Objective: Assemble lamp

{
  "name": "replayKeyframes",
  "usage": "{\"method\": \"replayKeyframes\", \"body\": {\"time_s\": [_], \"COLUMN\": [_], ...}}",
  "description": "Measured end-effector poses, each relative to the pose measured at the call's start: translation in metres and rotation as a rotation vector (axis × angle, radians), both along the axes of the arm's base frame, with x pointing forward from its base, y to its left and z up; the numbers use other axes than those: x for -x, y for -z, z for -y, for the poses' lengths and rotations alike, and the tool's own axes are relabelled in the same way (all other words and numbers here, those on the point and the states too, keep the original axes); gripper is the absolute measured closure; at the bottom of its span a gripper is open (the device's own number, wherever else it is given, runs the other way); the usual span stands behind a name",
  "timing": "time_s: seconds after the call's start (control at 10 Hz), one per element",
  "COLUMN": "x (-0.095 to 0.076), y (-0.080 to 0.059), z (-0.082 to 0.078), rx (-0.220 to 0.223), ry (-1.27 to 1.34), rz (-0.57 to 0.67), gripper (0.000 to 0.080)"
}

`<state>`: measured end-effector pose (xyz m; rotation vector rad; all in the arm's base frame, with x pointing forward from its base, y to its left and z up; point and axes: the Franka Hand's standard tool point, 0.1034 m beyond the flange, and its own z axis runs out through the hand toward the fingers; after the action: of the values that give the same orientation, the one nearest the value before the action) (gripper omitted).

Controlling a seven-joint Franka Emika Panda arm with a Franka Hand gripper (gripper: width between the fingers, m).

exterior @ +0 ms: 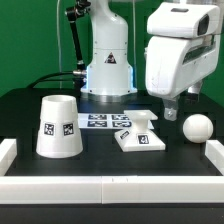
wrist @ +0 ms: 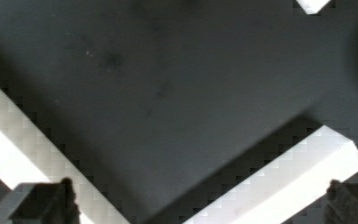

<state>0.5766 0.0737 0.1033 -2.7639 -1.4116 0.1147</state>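
Observation:
The lamp lies in three separate white parts on the black table. The tapered shade [exterior: 60, 128] stands wide end down at the exterior view's left. The flat square base [exterior: 138, 137] with its short stem is in the middle. The round bulb [exterior: 196, 127] rests at the exterior view's right. My gripper [exterior: 171, 112] hangs above the table between the base and the bulb, a little behind them, touching neither. In the wrist view my gripper [wrist: 195, 205] is open, with dark fingertips [wrist: 37, 205] wide apart and only table and white rails between them. A corner of the base shows at the top edge there.
The marker board [exterior: 108, 121] lies flat behind the base. The robot's pedestal [exterior: 108, 65] stands at the back. A white border rail [exterior: 110, 188] runs along the front and sides of the table. White rail bands [wrist: 318, 165] also cross the wrist view.

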Motion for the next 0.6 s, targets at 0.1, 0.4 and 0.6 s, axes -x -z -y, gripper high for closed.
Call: {"method": "replayKeyframes", "body": {"time_s": [0.1, 0.4, 0.6], "x": [0.0, 0.0, 0.0007], "y": [0.0, 0.0001, 0.0008], "z": [0.0, 0.0001, 0.0012], "rx": [0.0, 0.0, 0.0], "ry": [0.0, 0.0, 0.002], "rz": [0.0, 0.0, 0.0], "gripper": [0.01, 0.01, 0.01]}}
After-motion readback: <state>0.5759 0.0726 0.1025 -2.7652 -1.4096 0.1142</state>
